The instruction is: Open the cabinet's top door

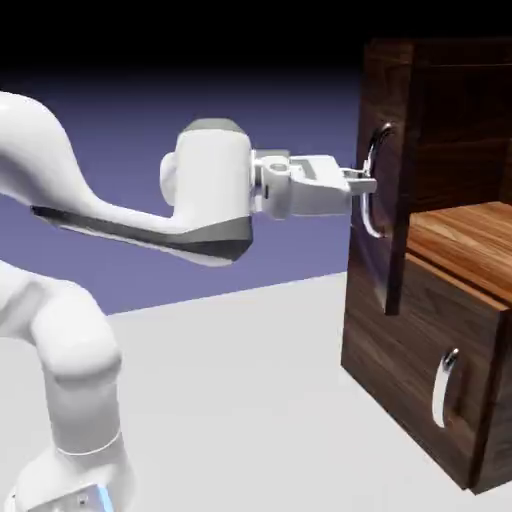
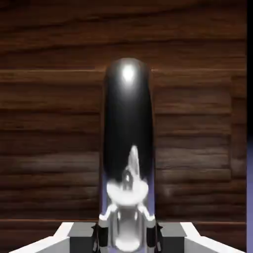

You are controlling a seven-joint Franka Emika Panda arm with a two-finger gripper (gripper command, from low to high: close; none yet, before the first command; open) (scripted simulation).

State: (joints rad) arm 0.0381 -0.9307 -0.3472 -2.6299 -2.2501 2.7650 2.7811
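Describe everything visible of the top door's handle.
The top door's handle is a long curved bar, polished silver metal with mirror reflections, standing upright on the dark walnut-grain top door. The gripper sits at its mid-height. In the hand view the bar fills the gap between the fingers, which flank it closely; actual contact can't be confirmed.

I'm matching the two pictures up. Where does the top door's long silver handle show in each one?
Exterior view: the handle curves down the upper door's front at upper right, with the end effector at it.
Hand view: the handle fills the middle, running upward, between the fingertips at the bottom edge.
Shared landmark: the dark wood grain behind the handle.
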